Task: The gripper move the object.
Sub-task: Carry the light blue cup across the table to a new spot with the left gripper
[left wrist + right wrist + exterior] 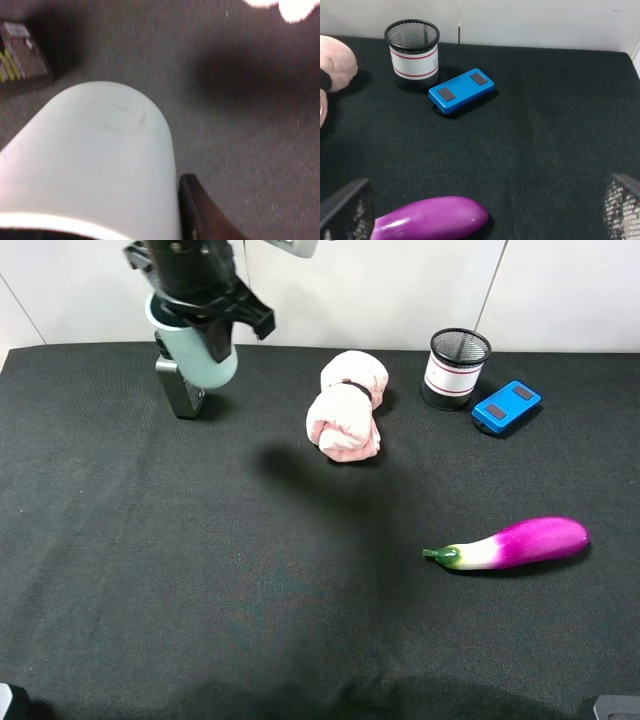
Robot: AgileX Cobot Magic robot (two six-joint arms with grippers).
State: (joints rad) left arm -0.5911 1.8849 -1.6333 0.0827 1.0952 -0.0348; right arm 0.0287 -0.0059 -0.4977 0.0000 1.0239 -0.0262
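The jaws of the left gripper (pixel 208 328) pinch the pale teal cup (pixel 188 358) at the upper left of the high view. The cup is tilted and held off the black bench (pixel 200 570). In the left wrist view the cup (pixel 95 160) fills the lower left. A dark grey container (pixel 180 395) stands just below and behind it on the bench. The jaws of the right gripper (pixel 485 200) are spread wide, one at each lower corner of the right wrist view, holding nothing. Between them lies a purple eggplant (pixel 430 220). A pink rolled cloth (pixel 345 410) sits at upper centre. To its right a black mesh pen holder (pixel 458 368) stands just beside a blue device (pixel 505 405).
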